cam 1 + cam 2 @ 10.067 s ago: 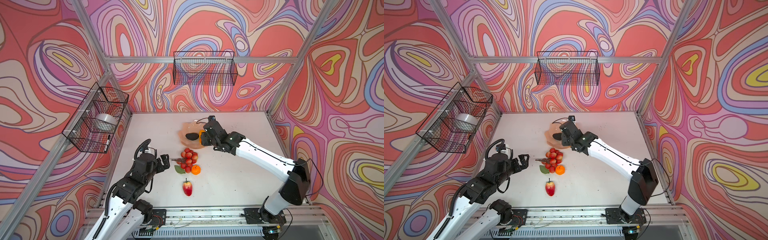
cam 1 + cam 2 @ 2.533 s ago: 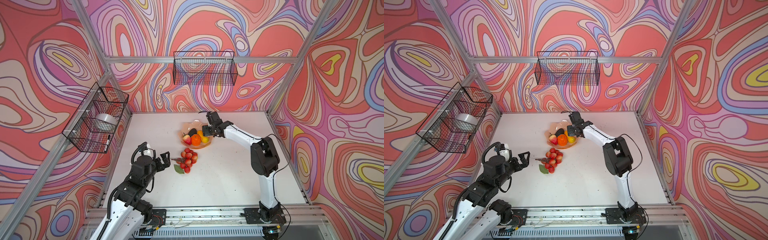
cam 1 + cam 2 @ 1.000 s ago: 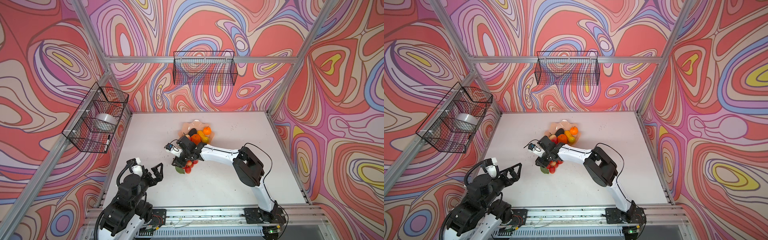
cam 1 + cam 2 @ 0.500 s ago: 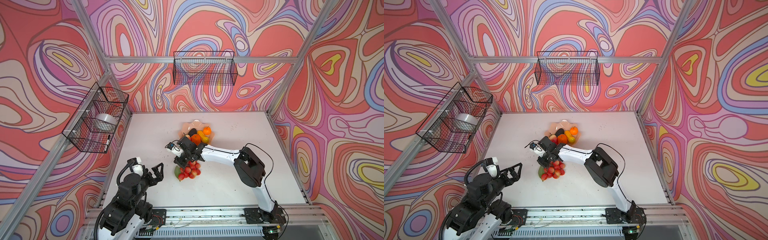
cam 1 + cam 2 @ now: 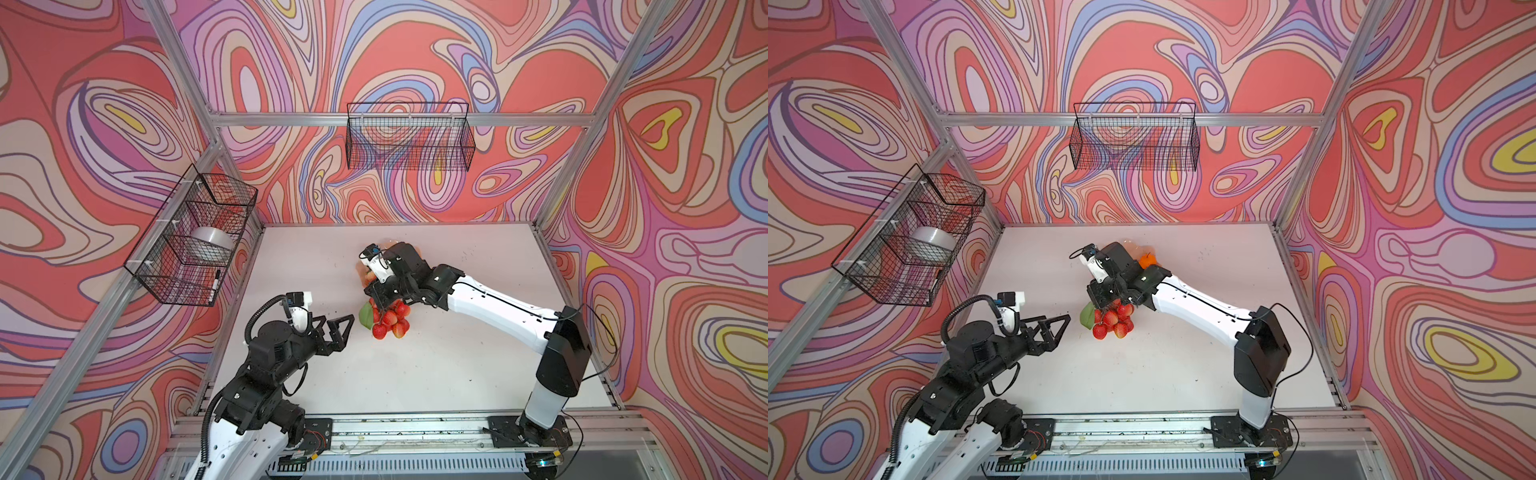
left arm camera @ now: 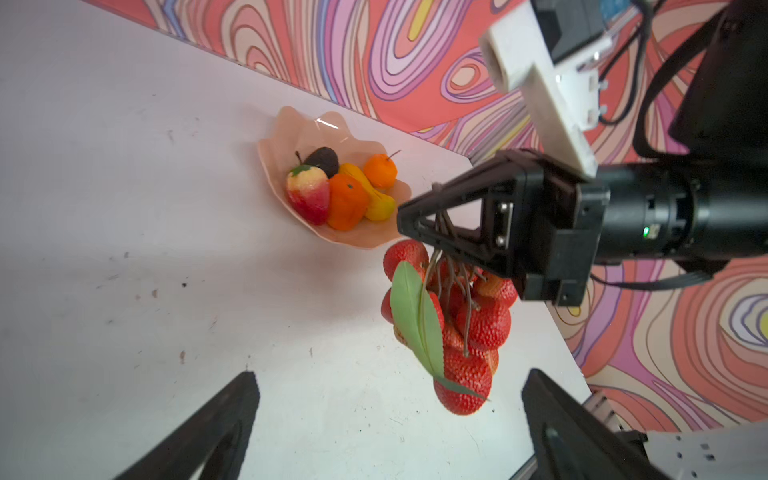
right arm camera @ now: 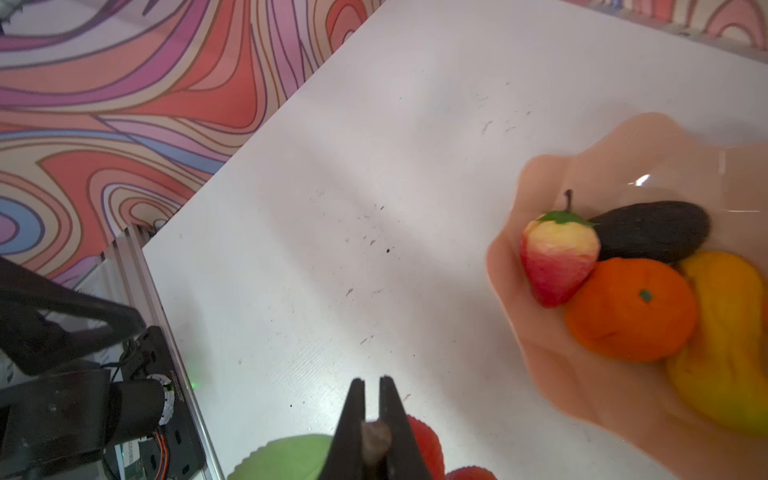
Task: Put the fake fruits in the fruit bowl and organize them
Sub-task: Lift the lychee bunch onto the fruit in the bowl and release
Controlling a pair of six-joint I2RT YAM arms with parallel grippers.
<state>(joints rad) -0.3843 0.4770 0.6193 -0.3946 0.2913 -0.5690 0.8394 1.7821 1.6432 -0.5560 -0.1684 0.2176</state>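
My right gripper [image 5: 380, 297] [image 7: 372, 380] is shut on the brown stem [image 7: 376, 440] of the red bunch [image 5: 388, 320] [image 5: 1113, 322] [image 6: 478, 324]. The bunch hangs clear of the table, green leaf [image 6: 415, 316] to one side, just in front of the fruit bowl [image 6: 282, 137] [image 7: 540, 174]. In the bowl lie a red-yellow fruit [image 7: 557, 257], a black avocado [image 7: 652, 230], two oranges [image 7: 631, 307] [image 6: 380, 170] and a yellow fruit [image 7: 723, 332]. In both top views the right arm hides most of the bowl. My left gripper [image 5: 332, 328] [image 6: 392, 376] stands open and empty, left of the bunch.
A black wire basket [image 5: 191, 241] holding a white bowl [image 5: 212, 241] hangs on the left wall. A second wire basket [image 5: 409, 141] hangs on the back wall. A metal rail [image 5: 395, 428] runs along the table's front edge.
My right gripper closed on the bunch's stem and lifted the bunch off the table. The left gripper, still open, has edged a little toward the bunch.
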